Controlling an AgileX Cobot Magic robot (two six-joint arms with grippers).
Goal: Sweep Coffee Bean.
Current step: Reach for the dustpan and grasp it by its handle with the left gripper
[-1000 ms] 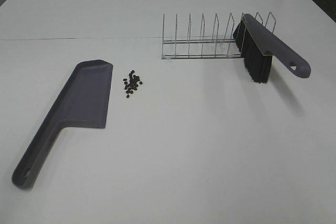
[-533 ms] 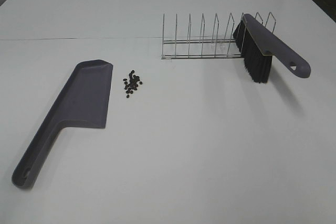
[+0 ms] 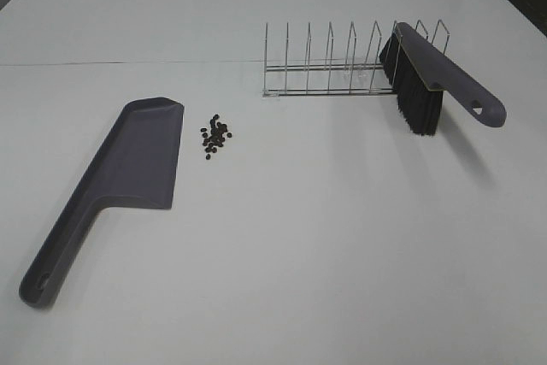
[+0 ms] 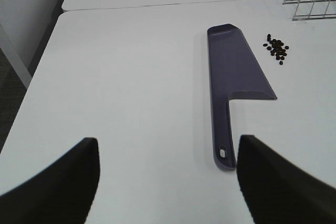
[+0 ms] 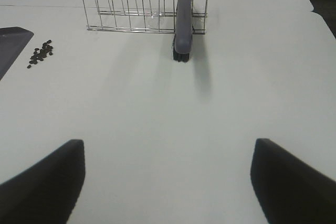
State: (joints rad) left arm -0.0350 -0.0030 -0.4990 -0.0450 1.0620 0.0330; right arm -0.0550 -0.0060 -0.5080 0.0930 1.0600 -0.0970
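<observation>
A loose cluster of tiny dark coffee beans (image 3: 215, 135) lies on the white table just right of the grey dustpan (image 3: 128, 168), whose handle points to the front left. The beans also show in the left wrist view (image 4: 277, 49) beside the dustpan (image 4: 231, 72), and in the right wrist view (image 5: 41, 54). A grey brush with black bristles (image 3: 427, 83) rests in the wire rack (image 3: 329, 66); it also shows in the right wrist view (image 5: 182, 22). My left gripper (image 4: 165, 182) is open, well back from the dustpan handle. My right gripper (image 5: 168, 182) is open, well short of the brush.
The wire rack (image 5: 142, 9) stands at the back right of the white table (image 3: 342, 237). A seam between two tabletops (image 3: 128, 62) runs behind the dustpan. The table's left edge (image 4: 42, 61) drops off to the floor.
</observation>
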